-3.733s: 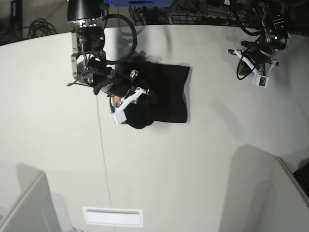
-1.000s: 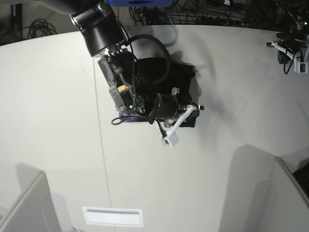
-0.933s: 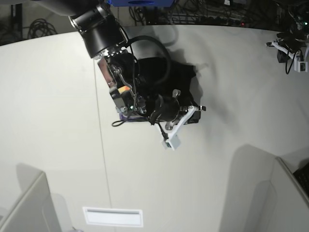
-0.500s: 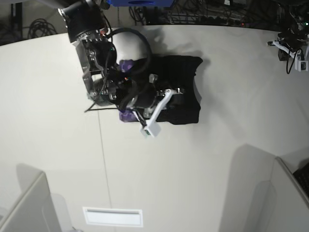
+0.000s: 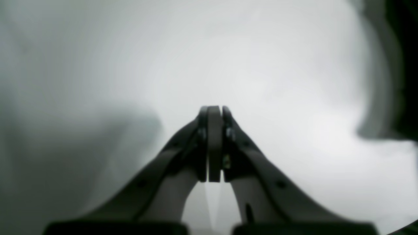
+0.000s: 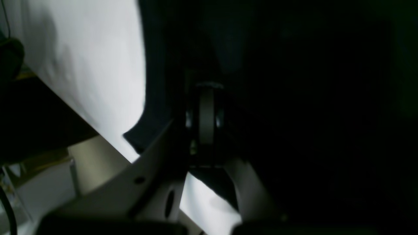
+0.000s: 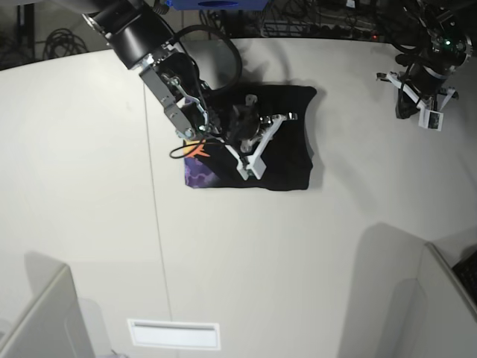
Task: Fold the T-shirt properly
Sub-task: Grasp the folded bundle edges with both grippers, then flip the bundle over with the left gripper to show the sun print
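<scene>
The black T-shirt (image 7: 292,160) lies folded into a rough rectangle on the white table (image 7: 246,253). Orange print (image 7: 198,150) and purple print (image 7: 199,176) show at its lower left corner. My right gripper (image 7: 262,133) hangs over the middle of the shirt. In the right wrist view this gripper (image 6: 206,98) is shut, its tips against the black cloth (image 6: 310,98), and no fold shows between the pads; the shirt's edge and bare table lie to the left. My left gripper (image 7: 406,103) is far off at the back right. It (image 5: 214,111) is shut and empty above bare table.
Cables (image 7: 59,41) and a blue object (image 7: 216,4) sit beyond the table's back edge. Grey partition panels stand at the front left (image 7: 37,321) and front right (image 7: 432,298). A white label strip (image 7: 175,334) lies near the front edge.
My right arm moved from the shirt's lower edge back onto its middle. The print at the lower left corner shows more. My left arm moved only a little at the far right.
</scene>
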